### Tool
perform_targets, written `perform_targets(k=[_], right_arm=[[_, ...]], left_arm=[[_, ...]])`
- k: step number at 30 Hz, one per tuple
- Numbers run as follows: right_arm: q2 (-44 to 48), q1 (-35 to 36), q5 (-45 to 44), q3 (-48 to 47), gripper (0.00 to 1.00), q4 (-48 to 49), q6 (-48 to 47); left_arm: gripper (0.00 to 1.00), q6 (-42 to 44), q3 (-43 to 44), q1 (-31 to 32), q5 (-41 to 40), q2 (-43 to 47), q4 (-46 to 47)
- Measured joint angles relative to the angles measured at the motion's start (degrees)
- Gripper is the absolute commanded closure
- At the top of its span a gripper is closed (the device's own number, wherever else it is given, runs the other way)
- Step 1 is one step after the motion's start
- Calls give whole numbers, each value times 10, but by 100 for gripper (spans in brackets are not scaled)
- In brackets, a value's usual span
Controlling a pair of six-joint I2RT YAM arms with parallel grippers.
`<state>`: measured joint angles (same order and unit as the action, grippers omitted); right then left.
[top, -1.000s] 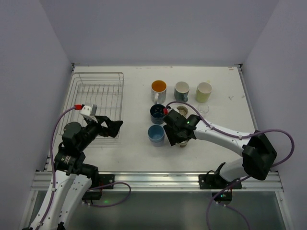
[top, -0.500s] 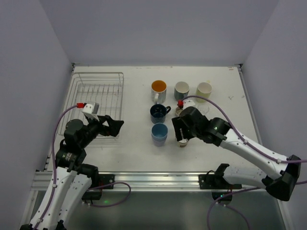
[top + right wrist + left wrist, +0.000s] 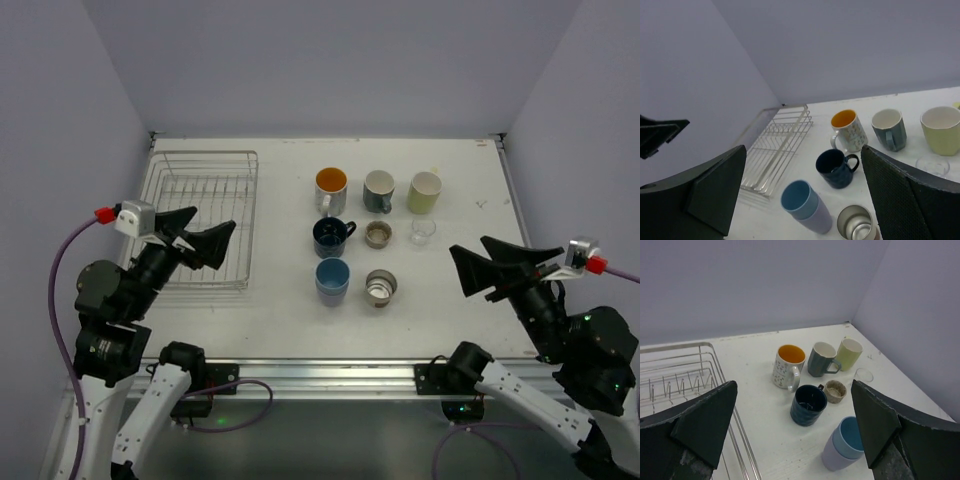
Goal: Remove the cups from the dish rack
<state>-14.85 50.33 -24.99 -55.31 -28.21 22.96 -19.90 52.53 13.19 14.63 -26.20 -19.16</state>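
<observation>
The cups stand on the table [image 3: 280, 320], at 3 o'clock from the dish rack [image 3: 200, 195]: orange-lined mug [image 3: 331, 182], grey mug [image 3: 378, 187], yellow-green cup [image 3: 424, 190], navy mug [image 3: 329, 238], beige cup [image 3: 378, 234], clear glass [image 3: 423, 230], steel cup [image 3: 380, 287], and a light blue cup [image 3: 331, 276] nested in a lavender cup [image 3: 831, 459]. They lie between the tools. The left gripper [image 3: 198, 234] hangs raised over the rack's 4 o'clock side with its jaws spread and empty, aimed at 3 o'clock. The right gripper [image 3: 494, 262] is at 4 o'clock from the cups, likewise spread and empty, aimed at 9 o'clock.
</observation>
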Motion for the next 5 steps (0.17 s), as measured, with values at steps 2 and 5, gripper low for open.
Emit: perform_targets(k=[2, 5], right_arm=[[15, -4, -11, 12, 1, 21, -1], [9, -3, -19, 45, 1, 20, -1]], left_arm=[[0, 0, -1, 0, -12, 9, -3], [0, 0, -17, 0, -28, 17, -3]])
